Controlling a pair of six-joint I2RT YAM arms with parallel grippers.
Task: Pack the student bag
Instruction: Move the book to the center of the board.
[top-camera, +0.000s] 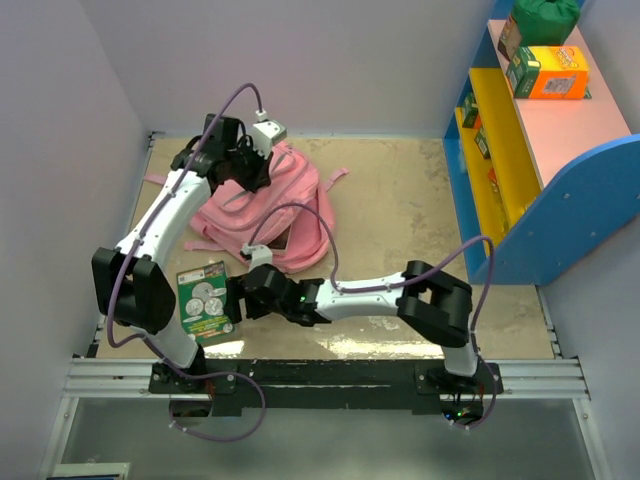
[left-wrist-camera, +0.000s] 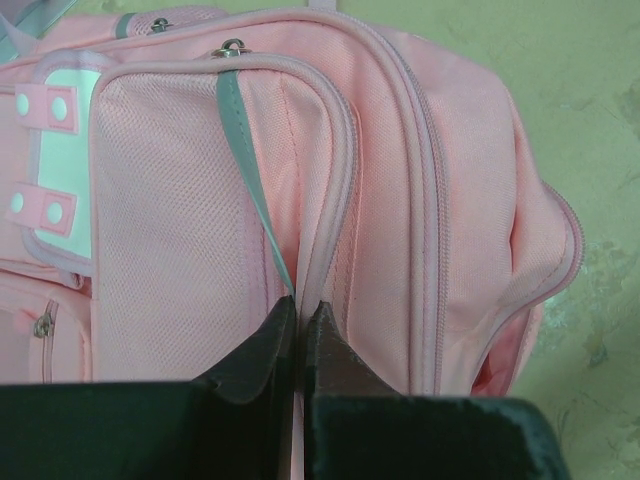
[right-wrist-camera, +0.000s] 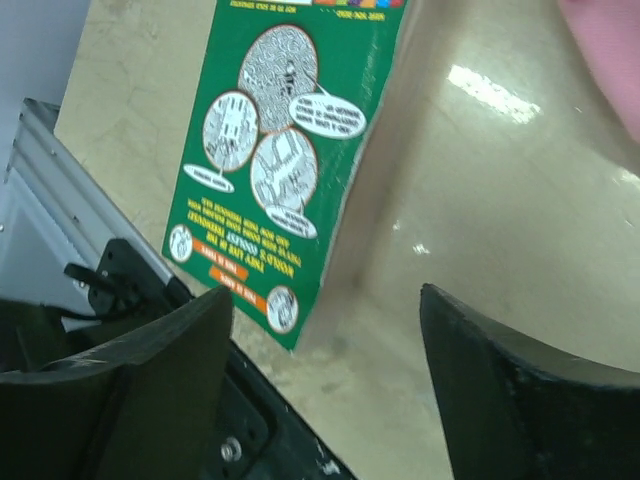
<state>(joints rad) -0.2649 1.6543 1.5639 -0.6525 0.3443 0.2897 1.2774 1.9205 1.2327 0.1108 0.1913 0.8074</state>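
Pink backpack (top-camera: 290, 205) lies flat on the table (top-camera: 400, 200), toward the far left corner, straps trailing off its left and far sides. A dark flat item peeks out at the backpack's near edge; can't tell what it is.

Left gripper (left-wrist-camera: 300, 308) is at the backpack's far end, fingers pressed together with no gap. In the left wrist view the tips meet on the front pocket seam, and a grey-green strip (left-wrist-camera: 250, 180) from a metal ring on the backpack runs straight down into them. It looks pinched between the tips. White label with pink tabs sits on the backpack left of that pocket.

Right gripper (right-wrist-camera: 325, 300) is just near-left of the backpack, low over the table, jaws spread wide with nothing between them. Green book (top-camera: 205, 300) is tilted up from the table just beyond the fingers, near-left of the backpack and apart from it. Its cover has white round pictures and an orange band. A pink corner of the backpack shows at the top right of the right wrist view.

Blue, yellow and pink shelf (top-camera: 520, 150) stands well right of the backpack, with an orange box (top-camera: 555, 75) on top.
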